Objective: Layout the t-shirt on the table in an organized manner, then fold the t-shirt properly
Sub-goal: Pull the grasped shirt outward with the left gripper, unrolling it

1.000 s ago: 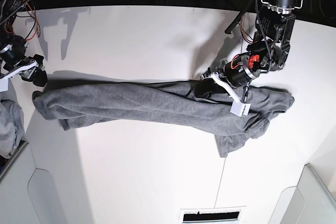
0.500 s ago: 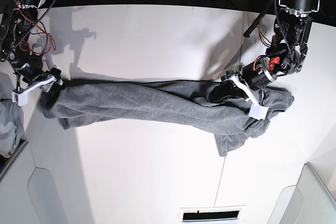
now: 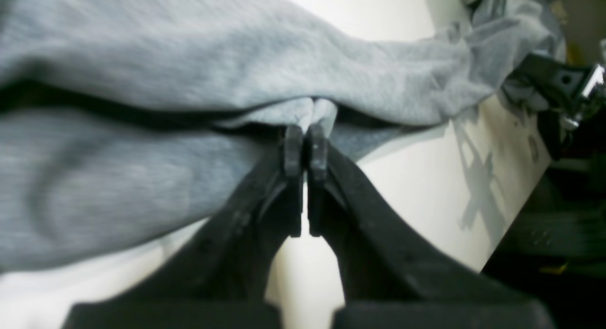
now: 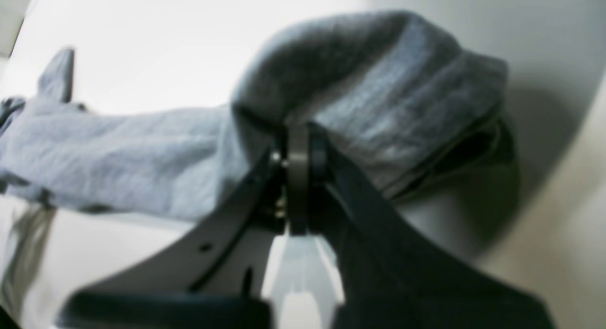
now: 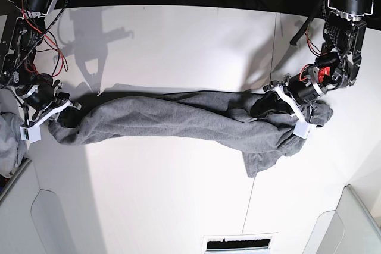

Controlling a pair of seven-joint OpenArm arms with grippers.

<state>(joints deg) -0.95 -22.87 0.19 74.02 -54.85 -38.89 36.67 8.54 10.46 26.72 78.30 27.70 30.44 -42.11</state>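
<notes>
Already the left gripper (image 3: pixel 305 142), its black fingertips pressed together on a small tuck of fabric, grips the heathered charcoal-grey cotton t-shirt (image 5: pixel 178 122) near that garment's right end in the base view. The right gripper (image 4: pixel 299 149) is likewise clamped on a thick fold at the shirt's left end. Between them the shirt lies as a long twisted rope across the wide smooth white table (image 5: pixel 178 46), bunched and partly raised at both ends, with one loose flap trailing toward the near side.

The likely trouble is that each pinch takes in several layers rather than a single hem or corner; pulling apart from such holds would probably tighten the twist instead of opening the shirt flat. The left gripper's bite looks thin, so a firm tug could let the cloth slip free.

As for containers, none is clearly seen; a lighter bluish-grey garment heap (image 5: pixel 9 141) rests at the far left edge, well apart from the shirt's middle.
</notes>
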